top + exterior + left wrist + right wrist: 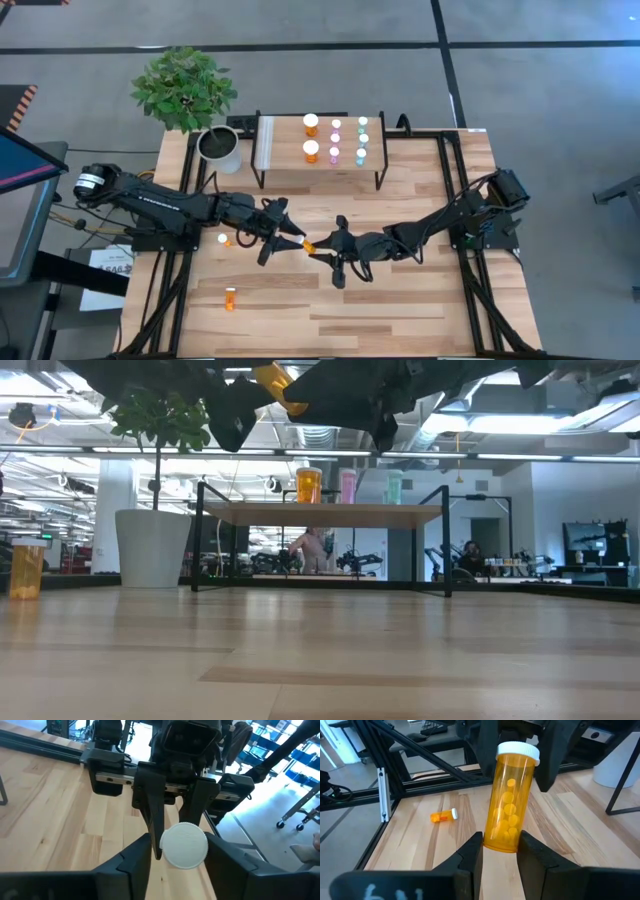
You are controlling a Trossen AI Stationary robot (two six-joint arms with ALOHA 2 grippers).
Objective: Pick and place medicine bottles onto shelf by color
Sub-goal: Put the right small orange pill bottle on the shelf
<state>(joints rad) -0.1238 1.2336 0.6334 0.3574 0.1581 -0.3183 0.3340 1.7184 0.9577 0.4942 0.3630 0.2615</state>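
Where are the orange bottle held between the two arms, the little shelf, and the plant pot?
Held orange bottle (507, 805): right wrist view, middle of its translucent body.
Shelf (285, 140): high view, bare part of its wood top.
Plant pot (152, 548): low view, its white wall.

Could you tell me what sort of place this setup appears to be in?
Probably a robotics lab or open workshop: the slatted table stands on a bare concrete floor, exposed ceiling ducts and strip lights run overhead, and workbenches with equipment fill the room behind.
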